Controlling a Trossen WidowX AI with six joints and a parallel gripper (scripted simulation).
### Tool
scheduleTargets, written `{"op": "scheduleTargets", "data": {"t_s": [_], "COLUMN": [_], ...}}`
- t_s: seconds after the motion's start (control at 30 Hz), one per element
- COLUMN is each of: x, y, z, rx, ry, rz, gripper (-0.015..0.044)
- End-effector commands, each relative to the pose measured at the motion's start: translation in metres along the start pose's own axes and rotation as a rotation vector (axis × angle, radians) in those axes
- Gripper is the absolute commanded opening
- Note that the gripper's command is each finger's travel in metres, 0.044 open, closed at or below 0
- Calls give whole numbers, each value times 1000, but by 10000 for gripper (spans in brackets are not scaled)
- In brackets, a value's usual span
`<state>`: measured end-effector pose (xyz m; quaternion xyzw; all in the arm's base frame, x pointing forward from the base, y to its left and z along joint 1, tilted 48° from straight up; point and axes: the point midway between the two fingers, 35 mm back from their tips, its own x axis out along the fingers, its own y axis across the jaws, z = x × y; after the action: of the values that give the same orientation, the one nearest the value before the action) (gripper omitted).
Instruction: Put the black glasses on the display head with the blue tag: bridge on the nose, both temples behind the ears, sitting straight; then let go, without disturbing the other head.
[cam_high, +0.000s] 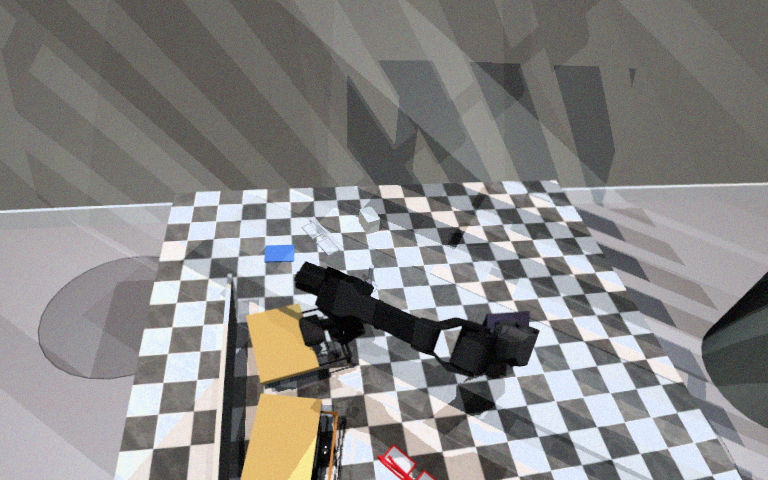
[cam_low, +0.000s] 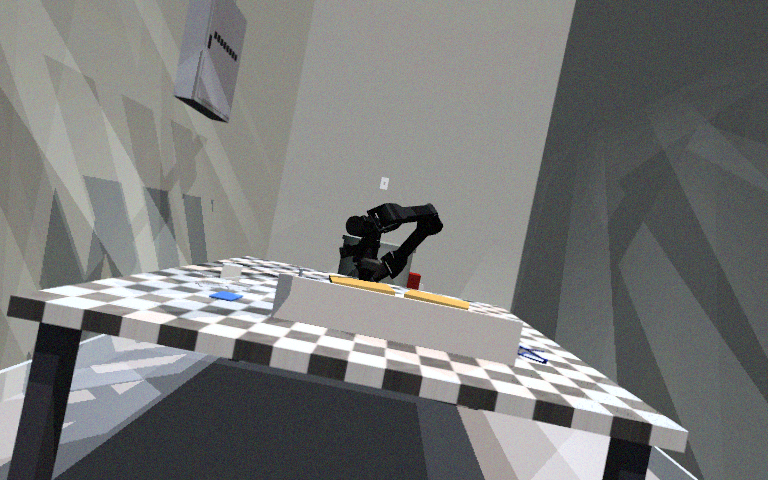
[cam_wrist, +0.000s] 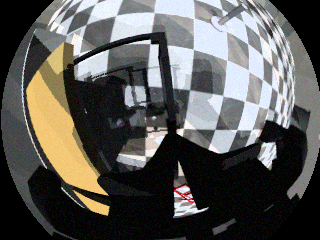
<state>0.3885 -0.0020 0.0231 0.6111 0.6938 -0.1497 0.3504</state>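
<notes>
Two display heads stand side by side as yellow-topped blocks: the upper head (cam_high: 280, 345) (cam_low: 362, 284) (cam_wrist: 55, 115) and the lower head (cam_high: 280, 435) (cam_low: 436, 298). The lower one wears an orange frame. No blue tag shows on either. My gripper (cam_high: 344, 342) (cam_wrist: 171, 136) is shut on the black glasses (cam_wrist: 165, 75) at their front, beside the upper head's face. The glasses are open; one temple reaches past the head's upper side, and a dark line runs along its other side. The front stands off from the face. The nose, ears and temple tips are hidden.
A white upright panel (cam_low: 396, 319) stands behind the heads. A blue card (cam_high: 279, 253) (cam_low: 225, 296), clear glasses and a white cube (cam_high: 368, 220) (cam_low: 231, 271) lie beyond the upper head. Red glasses lie in front of the lower head. A red block (cam_low: 414, 280) stands farther back.
</notes>
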Motion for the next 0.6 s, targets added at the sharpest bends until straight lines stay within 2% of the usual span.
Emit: {"op": "scheduleTargets", "data": {"t_s": [0.0, 0.57], "x": [1, 2], "y": [8, 31], "z": [0, 0], "rx": [3, 2], "ry": [3, 3], "rz": [2, 3], "gripper": [0, 0]}}
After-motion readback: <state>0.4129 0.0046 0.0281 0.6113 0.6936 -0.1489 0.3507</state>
